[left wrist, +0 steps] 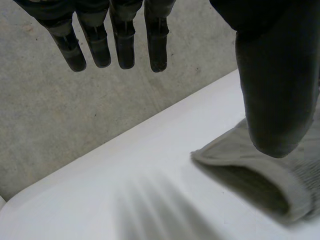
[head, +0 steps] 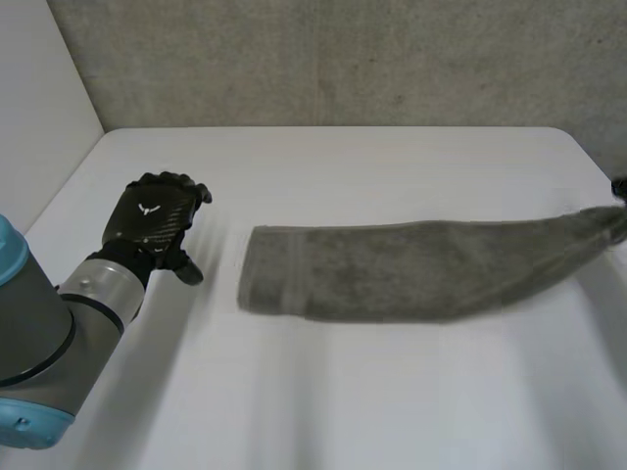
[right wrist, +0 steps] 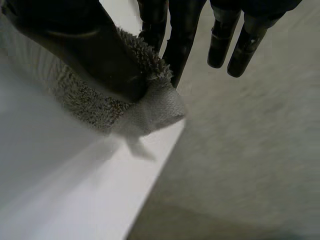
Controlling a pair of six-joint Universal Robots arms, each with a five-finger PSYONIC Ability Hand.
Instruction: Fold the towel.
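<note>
Seemingly, towel corner between right hand fingers

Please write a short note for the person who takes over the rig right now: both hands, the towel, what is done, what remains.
Left hand: open with straight fingers, above the bare table beside the towel's left end, not touching it.
Right hand: shut on the towel, pinching its right end between thumb and fingers at the table's right edge.
Towel: a long narrow strip stretched across the table, tapering toward the right hand.
Done: one end is gripped. I cannot tell whether the strip is already doubled.
Left: probably take the free left end, then fold end to end.
</note>
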